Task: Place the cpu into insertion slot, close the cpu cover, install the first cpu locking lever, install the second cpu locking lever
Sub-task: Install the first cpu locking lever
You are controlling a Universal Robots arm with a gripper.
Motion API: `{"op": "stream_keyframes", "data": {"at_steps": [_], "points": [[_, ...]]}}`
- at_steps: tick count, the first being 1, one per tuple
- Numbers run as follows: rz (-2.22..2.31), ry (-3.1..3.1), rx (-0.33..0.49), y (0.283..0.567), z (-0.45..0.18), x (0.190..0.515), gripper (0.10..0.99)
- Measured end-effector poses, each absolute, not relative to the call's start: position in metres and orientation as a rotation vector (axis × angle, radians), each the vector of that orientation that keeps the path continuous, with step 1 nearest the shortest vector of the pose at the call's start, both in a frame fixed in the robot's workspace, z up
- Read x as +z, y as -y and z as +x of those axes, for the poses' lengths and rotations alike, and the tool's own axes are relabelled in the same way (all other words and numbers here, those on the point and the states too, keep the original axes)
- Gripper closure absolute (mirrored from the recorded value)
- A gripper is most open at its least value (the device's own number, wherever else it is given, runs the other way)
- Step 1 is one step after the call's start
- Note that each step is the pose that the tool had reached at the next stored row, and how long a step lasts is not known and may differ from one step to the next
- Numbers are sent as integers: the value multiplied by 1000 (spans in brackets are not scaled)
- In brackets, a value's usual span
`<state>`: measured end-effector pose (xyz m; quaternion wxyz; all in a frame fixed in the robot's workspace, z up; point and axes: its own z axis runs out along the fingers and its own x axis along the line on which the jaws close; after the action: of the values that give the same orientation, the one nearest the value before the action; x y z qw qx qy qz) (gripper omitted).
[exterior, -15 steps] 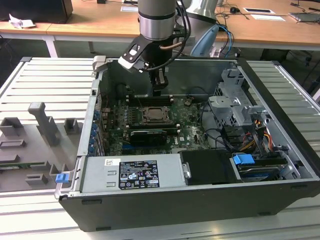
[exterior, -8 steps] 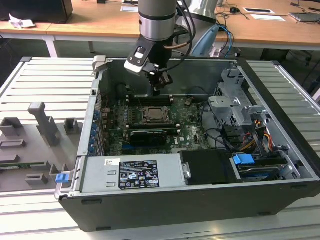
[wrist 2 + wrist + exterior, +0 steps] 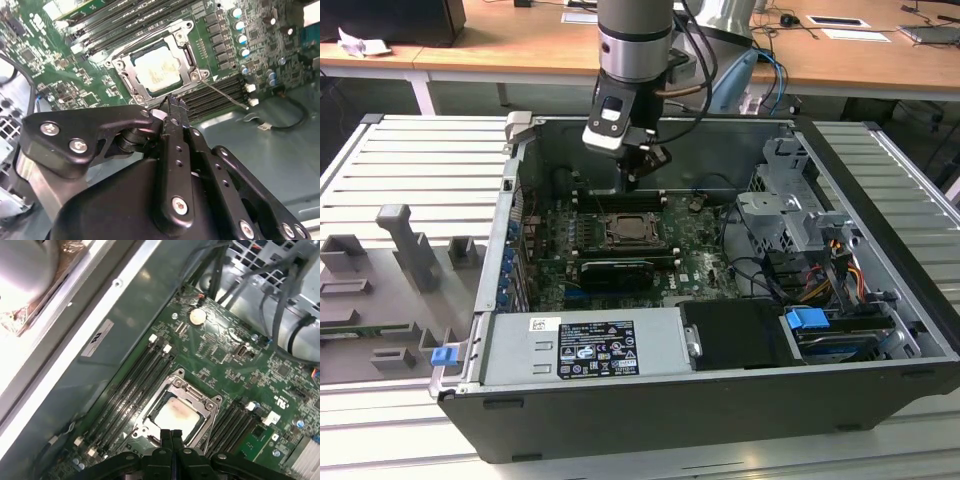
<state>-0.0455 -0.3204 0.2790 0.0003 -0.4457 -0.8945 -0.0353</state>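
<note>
While the dull silver-beige cpu [image 3: 159,67] lies flat in its socket, framed by the thin silvery cpu cover [image 3: 187,50] lying around its edges, the black jaws are pressed together with nothing between them, their tips in the air above the socket. A green motherboard [image 3: 700,245] floors the open dark-grey computer case [image 3: 720,420], which sits mid-frame in the exterior view on a ribbed grey metal worktop [image 3: 410,160]. Wooden desks [image 3: 520,45] line the top edge.
</note>
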Motion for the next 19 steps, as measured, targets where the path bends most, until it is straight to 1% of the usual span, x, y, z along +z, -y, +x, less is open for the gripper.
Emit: {"op": "stream_keyframes", "data": {"at_steps": [19], "points": [[-980, 2972, -109, 320, -46, 279, 980]]}}
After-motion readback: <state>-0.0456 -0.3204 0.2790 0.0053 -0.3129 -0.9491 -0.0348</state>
